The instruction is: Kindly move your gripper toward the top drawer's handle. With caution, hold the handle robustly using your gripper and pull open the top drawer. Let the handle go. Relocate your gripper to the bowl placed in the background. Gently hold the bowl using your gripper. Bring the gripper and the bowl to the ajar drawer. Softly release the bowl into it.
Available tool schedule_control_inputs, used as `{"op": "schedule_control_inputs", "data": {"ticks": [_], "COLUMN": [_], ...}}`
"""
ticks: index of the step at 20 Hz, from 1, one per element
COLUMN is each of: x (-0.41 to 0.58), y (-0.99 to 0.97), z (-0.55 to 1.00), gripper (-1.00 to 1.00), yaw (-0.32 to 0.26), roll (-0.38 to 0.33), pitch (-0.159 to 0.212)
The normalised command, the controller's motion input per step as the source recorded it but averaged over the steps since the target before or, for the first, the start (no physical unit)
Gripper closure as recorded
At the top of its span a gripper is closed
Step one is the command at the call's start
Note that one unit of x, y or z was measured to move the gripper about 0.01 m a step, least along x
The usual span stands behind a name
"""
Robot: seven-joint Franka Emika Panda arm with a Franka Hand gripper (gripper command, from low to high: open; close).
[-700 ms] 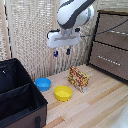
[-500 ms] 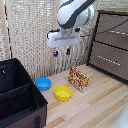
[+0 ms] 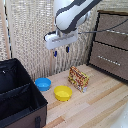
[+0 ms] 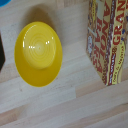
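Observation:
My gripper (image 3: 61,51) hangs high in the air in front of the wicker wall, open, its two dark-blue fingers empty. The blue bowl (image 3: 43,83) rests on the wooden table below it, toward the exterior view's left. Only a sliver of the bowl (image 4: 3,2) shows at a corner of the wrist view. The brown dresser stands at the exterior view's right, and its top drawer (image 3: 114,31) looks shut. The handle on that drawer is a silver bar. My fingers do not show in the wrist view.
A yellow bowl (image 3: 63,92) (image 4: 39,52) sits near the blue one, with a cereal box (image 3: 79,79) (image 4: 107,40) standing beside it. A large black open case (image 3: 17,97) fills the exterior view's lower left. A lower drawer (image 3: 110,61) carries a silver bar.

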Motion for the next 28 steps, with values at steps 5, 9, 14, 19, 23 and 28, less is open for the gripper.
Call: {"op": "schedule_control_inputs", "data": {"ticks": [5, 9, 14, 19, 23, 28], "x": [0.42, 0.257, 0.119, 0.034, 0.0, 0.0], "y": [0.33, 0.42, 0.18, 0.01, 0.0, 0.0], "z": [0.6, 0.67, 0.28, 0.01, -0.01, -0.01], "gripper": [-1.0, -1.0, -1.0, -1.0, -1.0, -1.0], "yaw": [0.093, 0.107, 0.125, 0.137, 0.14, 0.141], "roll": [-0.219, -0.16, -0.297, -0.375, -0.375, -0.375], "pitch": [0.03, 0.092, 0.073, 0.022, 0.019, 0.021]}}
